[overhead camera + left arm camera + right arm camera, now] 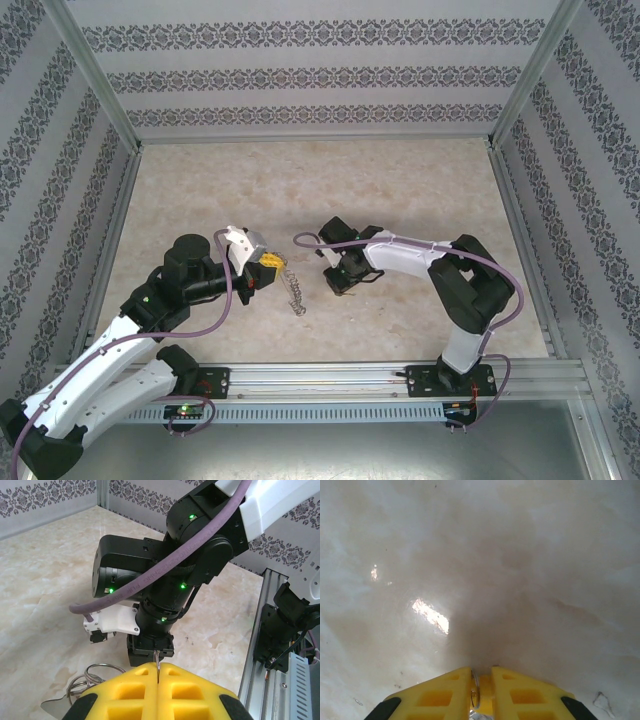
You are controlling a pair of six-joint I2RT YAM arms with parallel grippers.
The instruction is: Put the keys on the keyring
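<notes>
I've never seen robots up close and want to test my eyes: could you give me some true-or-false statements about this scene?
1. A thin silvery metal keyring sits between the two arms' tips. True.
2. The left arm's jaws are closed on it. True.
3. The right arm's jaws stand wide open. False: they are nearly shut, with a small silvery metal bit between them.
4. The tabletop is dark wood. False: it is a pale marble-patterned tabletop.
5. The arms' cables are green. False: they are purple cables.

the keyring [82, 681] is half hidden behind the left end effector [158, 669], cut off below.
</notes>
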